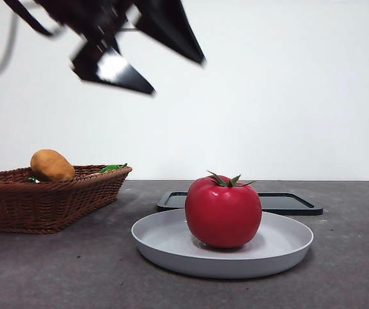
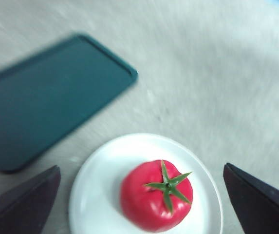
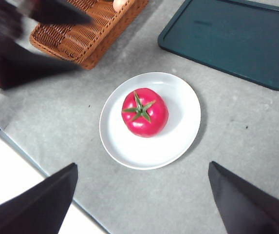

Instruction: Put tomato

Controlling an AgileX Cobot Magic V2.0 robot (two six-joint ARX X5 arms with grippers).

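The tomato [image 1: 223,212] [image 2: 149,204] [image 3: 144,113], red and glossy with a green star stem, rests upright in the middle of a pale round plate [image 1: 171,254] [image 2: 90,195] [image 3: 183,122]. My left gripper [image 1: 177,76] [image 2: 141,166] hangs open well above the tomato and somewhat to the left, blurred, holding nothing. My right gripper [image 3: 143,165] is open too, high over the table beside the plate, with nothing between its jaws. The left arm [image 3: 12,44] shows as a dark blur in the right wrist view, over the basket side.
A brown wicker basket [image 1: 42,199] [image 3: 90,29] stands left of the plate, holding an orange-yellow oval fruit [image 1: 52,165] and something green [image 1: 111,168]. A flat dark tray [image 1: 287,203] [image 2: 46,97] [image 3: 232,39] lies just behind the plate.
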